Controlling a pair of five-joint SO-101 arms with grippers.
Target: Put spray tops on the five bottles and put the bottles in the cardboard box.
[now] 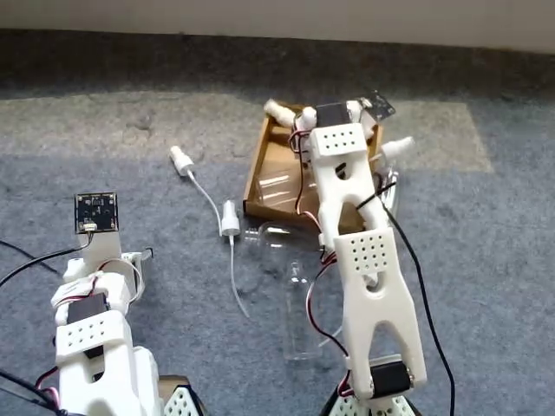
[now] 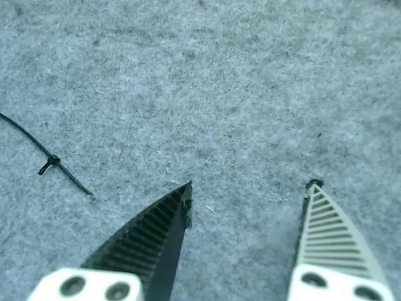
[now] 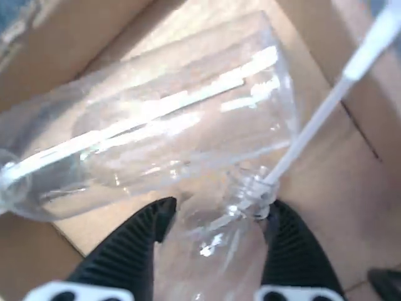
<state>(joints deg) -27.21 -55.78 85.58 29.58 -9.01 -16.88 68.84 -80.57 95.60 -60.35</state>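
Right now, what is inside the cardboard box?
One clear bottle lies in the cardboard box; the right jaws hold a second bottle near it. The right arm covers the rest.

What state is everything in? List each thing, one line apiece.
left gripper: open, empty, above bare carpet.
right gripper: shut on the held bottle, over the cardboard box.
held bottle: spray tube in its neck, head not seated.
boxed bottle: lying on its side in the box.
carpet bottle: lying on its side, no top.
loose spray top: lying on the carpet, off any bottle.
second loose spray top: likewise.
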